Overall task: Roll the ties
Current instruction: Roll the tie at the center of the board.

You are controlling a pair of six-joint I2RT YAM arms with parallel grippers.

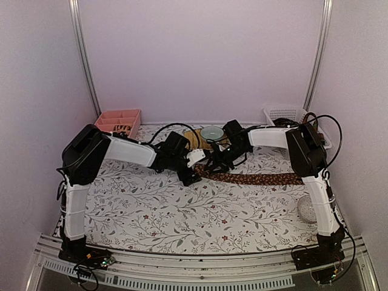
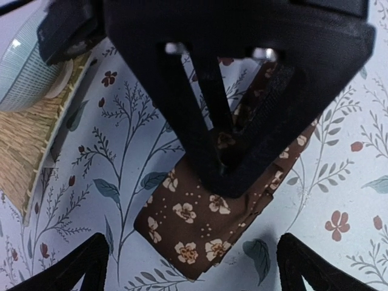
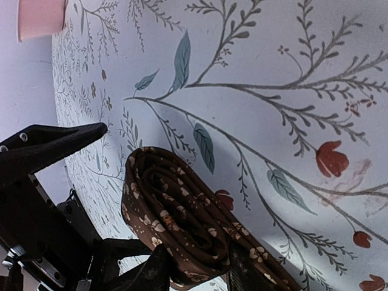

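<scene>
The right gripper (image 3: 200, 270) pinches the rolled end of the tie (image 3: 176, 206) between its black fingers. The roll is a flattened coil of brown fabric printed with small cream flowers. The rest of the tie lies flat, stretching rightward across mid-table toward the right arm (image 1: 306, 151). The left gripper (image 2: 194, 267) hangs just left of the roll, jaws spread wide, its tips showing on either side of the coil. Just beyond, a ribbed pale bowl (image 2: 24, 66) rests on a straw-coloured woven mat (image 2: 21, 145). Both grippers are well apart from every edge of the floral tablecloth (image 1: 182, 212). A pink compartment tray (image 1: 118, 121) and a white basket (image 1: 285, 113) stand at the far corners, against plain white walls (image 1: 200, 54).
</scene>
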